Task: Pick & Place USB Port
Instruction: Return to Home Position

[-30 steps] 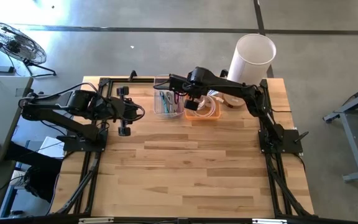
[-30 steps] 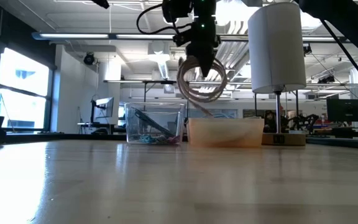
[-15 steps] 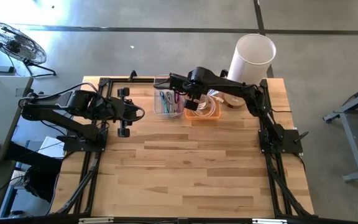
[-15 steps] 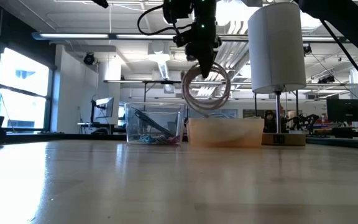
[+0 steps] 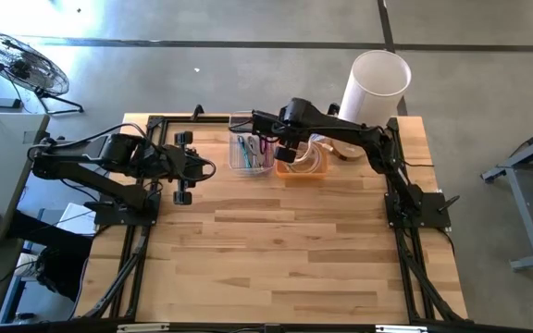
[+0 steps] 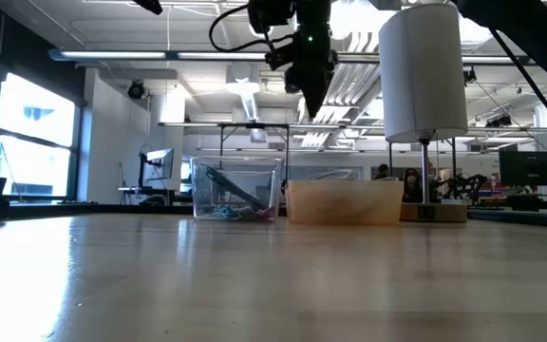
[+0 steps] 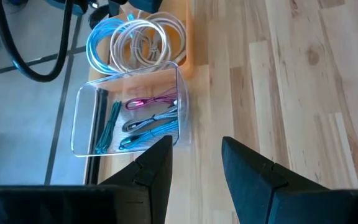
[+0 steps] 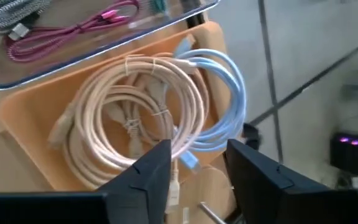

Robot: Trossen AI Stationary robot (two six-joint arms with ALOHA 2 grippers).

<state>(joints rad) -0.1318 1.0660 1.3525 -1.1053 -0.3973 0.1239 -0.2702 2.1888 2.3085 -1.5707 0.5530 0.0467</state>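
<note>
My right gripper (image 5: 285, 155) hangs open above the orange tray (image 5: 305, 174) near the table's far edge, touching nothing; the low view shows it (image 6: 313, 100) well above the tray (image 6: 345, 201). In the right wrist view, a cream cable coil (image 8: 135, 118) lies flat in the tray (image 8: 23, 143), overlapping a light blue coil (image 8: 222, 93), below the open fingers (image 8: 197, 155). A clear box (image 5: 248, 153) of coloured cables stands just left of the tray. My left gripper (image 5: 197, 166) waits open at the table's left, pointing at that box (image 7: 126, 118).
A tall white cylinder (image 5: 376, 88) on a stand rises right of the tray, close to the right arm; in the low view the cylinder (image 6: 424, 71) stands to the right of the tray. Black frame rails run along the table's left and right sides. Bare wood covers the near half.
The cream coil, which hung below my right gripper and swung a little, has dropped out of the hold and now lies in the orange tray. The right gripper has let go and stayed at about the same height above the tray.
</note>
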